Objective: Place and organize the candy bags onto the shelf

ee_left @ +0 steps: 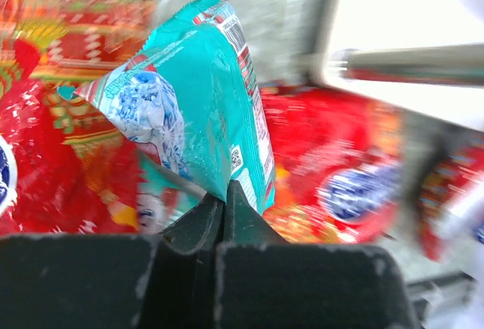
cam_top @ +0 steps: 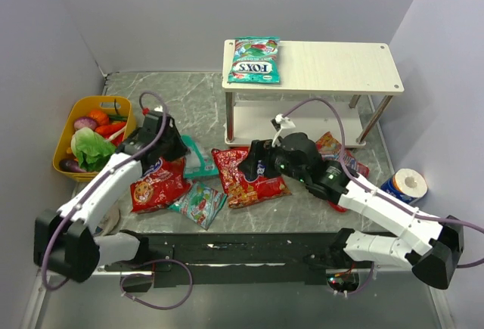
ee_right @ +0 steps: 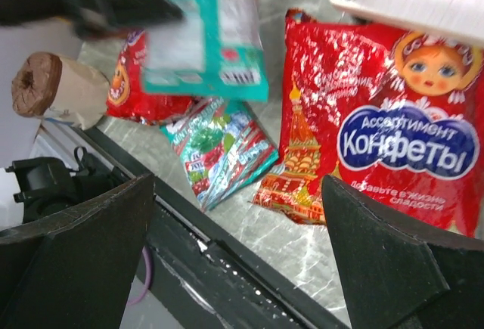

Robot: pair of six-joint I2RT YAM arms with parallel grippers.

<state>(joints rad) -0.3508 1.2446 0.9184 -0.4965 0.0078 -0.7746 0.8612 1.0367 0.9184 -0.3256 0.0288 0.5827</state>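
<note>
Pinches the edge of a teal candy bag (ee_left: 200, 94) in the left gripper (ee_left: 224, 204), fingers pressed tight together. Holds it on edge at 3 o'clock from that gripper in the top view; cannot tell whether it is clear of the desk (cam_top: 189, 102). Shows a red candy bag (cam_top: 157, 185) lying flat at 6 o'clock from that gripper, and a second teal bag (cam_top: 198, 204) flat just beside it, at its 4 o'clock corner. Has the right gripper (cam_top: 251, 164) spread wide, pinching nothing, above the middle red bag (cam_top: 261, 185) near the centre of the desk. Finds a third red bag (cam_top: 330, 145) partly hidden under the right arm, at 3 o'clock from that gripper and near a shelf leg. Sets the shelf (cam_top: 333, 68) at 1 o'clock on the desk, with the shelf-top teal bag (cam_top: 255, 60) flat on the left end of its upper board. Sees a yellow tub (cam_top: 63, 136) of toy vegetables at 9 o'clock and a blue-and-white roll (cam_top: 408, 185) at 3 o'clock, near the right wall.
</note>
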